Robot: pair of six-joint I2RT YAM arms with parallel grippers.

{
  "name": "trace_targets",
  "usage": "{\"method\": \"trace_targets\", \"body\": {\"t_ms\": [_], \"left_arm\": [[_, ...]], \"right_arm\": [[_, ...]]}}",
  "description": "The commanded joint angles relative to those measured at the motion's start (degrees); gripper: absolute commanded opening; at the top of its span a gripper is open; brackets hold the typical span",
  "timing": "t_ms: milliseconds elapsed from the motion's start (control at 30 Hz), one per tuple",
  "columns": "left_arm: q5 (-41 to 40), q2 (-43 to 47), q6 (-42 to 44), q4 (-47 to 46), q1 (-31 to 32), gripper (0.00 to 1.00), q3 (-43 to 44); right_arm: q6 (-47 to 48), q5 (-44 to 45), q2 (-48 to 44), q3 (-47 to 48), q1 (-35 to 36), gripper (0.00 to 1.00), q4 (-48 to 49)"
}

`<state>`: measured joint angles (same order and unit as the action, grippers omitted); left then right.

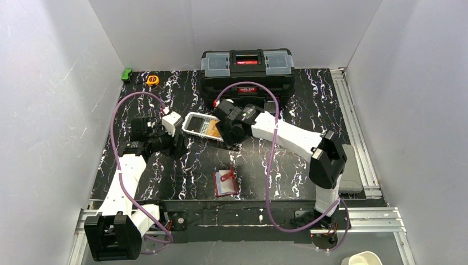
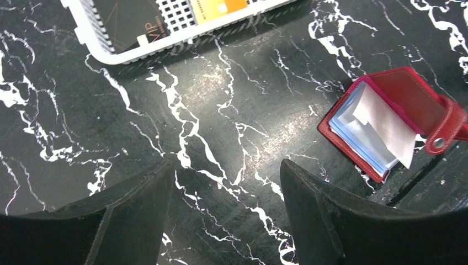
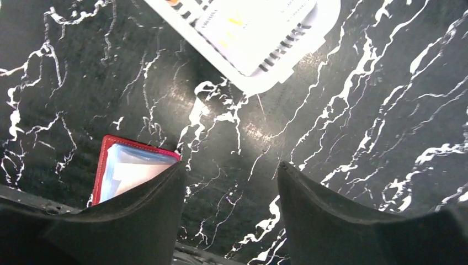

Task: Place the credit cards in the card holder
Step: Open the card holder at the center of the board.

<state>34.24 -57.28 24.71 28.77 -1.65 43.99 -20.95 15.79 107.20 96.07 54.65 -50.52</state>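
Note:
The red card holder [image 1: 225, 183] lies open near the table's front edge, its clear sleeves and a pale sheet showing [image 2: 386, 118] [image 3: 129, 168]. The credit cards sit in a white mesh basket [image 1: 193, 118]: a black card [image 2: 127, 22], an orange card [image 2: 218, 6] and a pale card [image 3: 248, 22]. My left gripper [image 2: 226, 165] hovers open over bare table, left of the basket [image 1: 165, 141]. Open as well, my right gripper [image 3: 232, 165] hangs by the basket's right end [image 1: 229, 138]. Nothing is between either pair of fingers.
A big black toolbox [image 1: 246, 69] stands at the back behind the basket. An orange tape measure [image 1: 152, 80] and a green item [image 1: 127, 73] lie at the back left. A grey pad [image 1: 349, 176] lies on the mat's right side.

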Motion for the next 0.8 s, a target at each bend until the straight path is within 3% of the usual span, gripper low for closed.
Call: {"method": "trace_targets", "body": {"t_ms": [0, 133, 300, 367, 533, 633, 700, 767], "left_arm": [[6.32, 0.4, 1.63, 0.57, -0.37, 0.67, 1.5], [5.51, 0.3, 2.09, 1.32, -0.33, 0.66, 0.97], [5.22, 1.72, 3.49, 2.91, -0.34, 0.65, 0.94], [4.93, 1.98, 3.5, 3.16, -0.39, 0.65, 1.38], [4.27, 1.99, 3.54, 3.59, -0.37, 0.65, 2.32], [4.12, 2.13, 3.51, 3.57, -0.37, 0.64, 2.32], [4.27, 2.14, 3.39, 3.6, -0.32, 0.64, 2.27], [4.02, 2.22, 2.92, 3.49, -0.37, 0.64, 2.33]], "right_arm": [[4.68, 9.46, -3.91, 2.86, 10.25, 0.64, -1.8], [8.14, 5.94, -7.65, -3.25, 16.63, 0.52, 3.9], [12.61, -10.84, -9.2, -8.62, 17.94, 0.29, 11.09], [13.59, -14.36, -7.82, -7.89, 17.94, 0.26, 9.73], [13.14, -18.86, -5.92, -9.98, 17.23, 0.23, 8.39], [12.63, -17.14, -7.6, -12.91, 16.75, 0.23, 10.17], [11.06, -7.5, -7.45, -13.5, 16.8, 0.37, 9.49], [9.55, 2.21, -7.23, -12.97, 16.17, 0.43, 8.02]]}}
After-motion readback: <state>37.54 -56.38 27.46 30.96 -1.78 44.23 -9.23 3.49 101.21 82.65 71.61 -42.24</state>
